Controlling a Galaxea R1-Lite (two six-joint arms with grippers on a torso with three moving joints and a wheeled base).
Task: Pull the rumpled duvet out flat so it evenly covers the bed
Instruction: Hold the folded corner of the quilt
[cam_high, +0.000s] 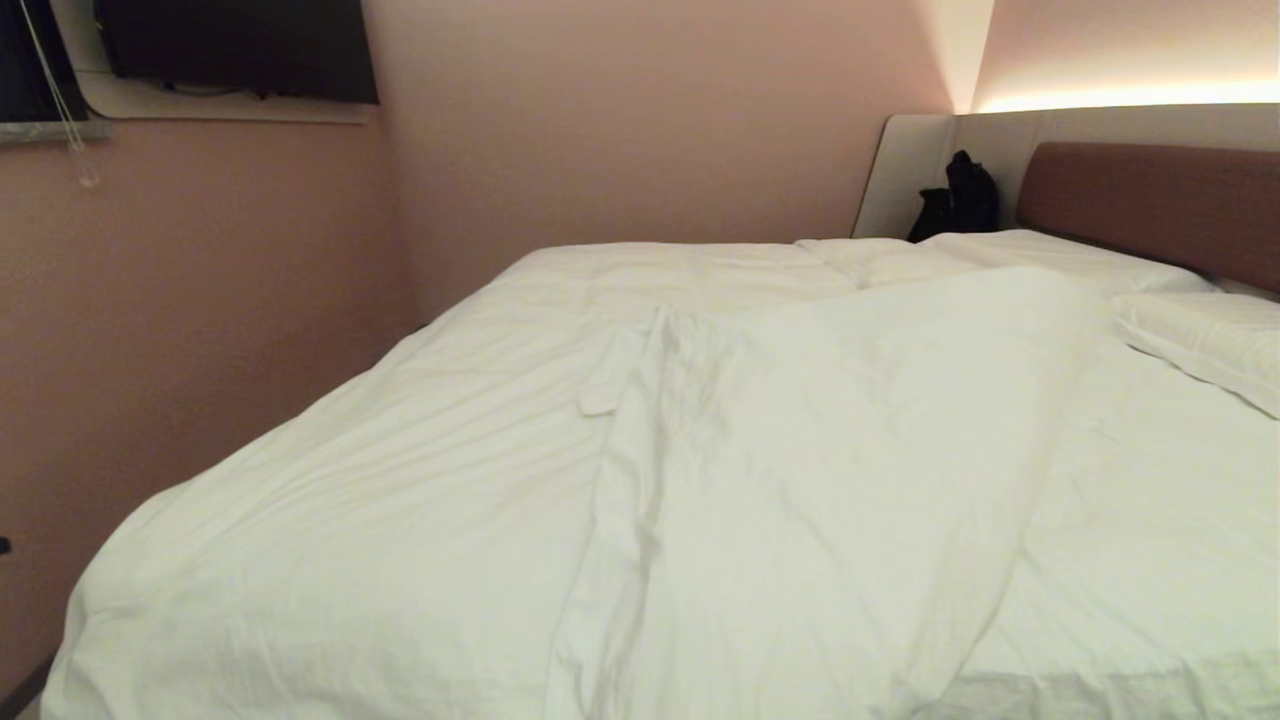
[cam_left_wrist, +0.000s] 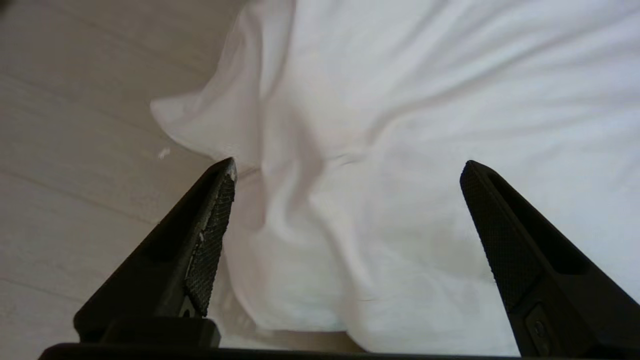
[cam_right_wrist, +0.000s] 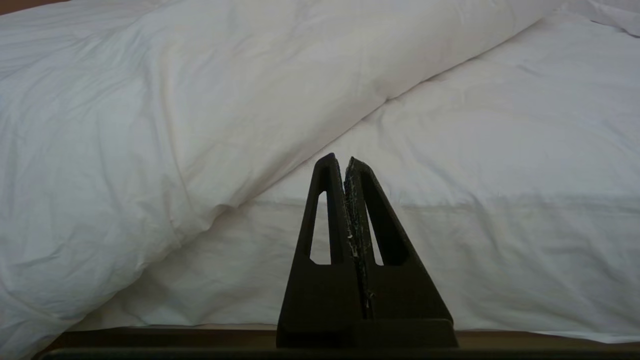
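Observation:
The white duvet (cam_high: 400, 480) lies wrinkled over the left part of the bed (cam_high: 1150, 200). A thick folded-over flap (cam_high: 850, 450) runs diagonally across the middle, and bare sheet (cam_high: 1150, 520) shows on the right. Neither arm appears in the head view. My left gripper (cam_left_wrist: 348, 167) is open above a hanging corner of the duvet (cam_left_wrist: 400, 125) at the bed's edge, with nothing between its fingers. My right gripper (cam_right_wrist: 340, 159) is shut and empty, parked level with the mattress side, facing the duvet fold (cam_right_wrist: 175, 100) and the sheet (cam_right_wrist: 500, 125).
Pale floor (cam_left_wrist: 75, 125) lies beside the hanging corner. A pink wall (cam_high: 200, 300) runs close along the bed's left side. Two pillows (cam_high: 1200, 340) lie by the headboard, and a black bag (cam_high: 960, 200) stands in the far corner.

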